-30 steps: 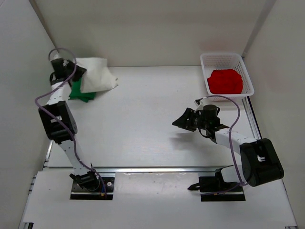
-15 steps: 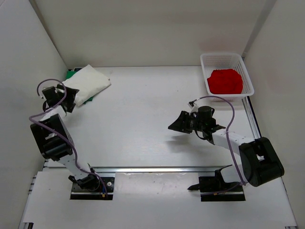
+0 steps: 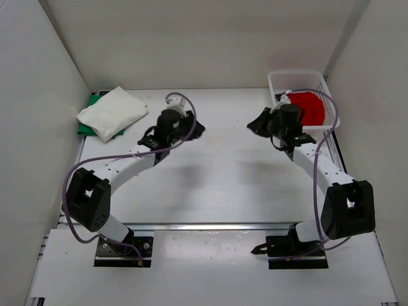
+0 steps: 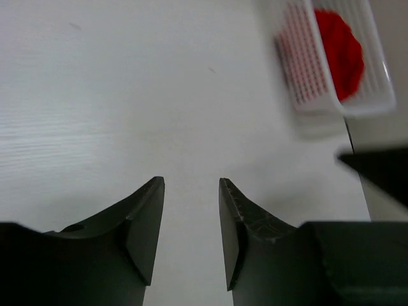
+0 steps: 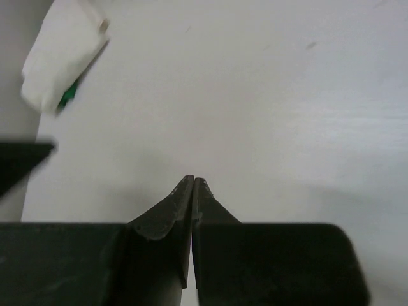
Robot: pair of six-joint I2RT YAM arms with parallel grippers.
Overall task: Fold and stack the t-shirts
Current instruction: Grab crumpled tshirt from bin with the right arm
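Observation:
A folded white t-shirt (image 3: 111, 113) lies on a green t-shirt (image 3: 85, 128) at the back left; the right wrist view shows this white t-shirt (image 5: 60, 57) with a green t-shirt edge (image 5: 68, 94) under it. A crumpled red t-shirt (image 3: 310, 106) sits in the basket, and the left wrist view shows the same red t-shirt (image 4: 341, 44). My left gripper (image 3: 194, 127) hovers over the table's back middle, open and empty (image 4: 191, 185). My right gripper (image 3: 257, 122) hangs just left of the basket, shut on nothing (image 5: 193, 180).
The white mesh basket (image 3: 296, 74) stands at the back right corner, its side wall (image 4: 299, 70) blurred in the left wrist view. White walls close in the table on the left, back and right. The two grippers face each other across bare tabletop.
My left arm left the white t-shirt on the green one and swung right to the table's middle. My right arm moved back toward the basket and its jaws shut.

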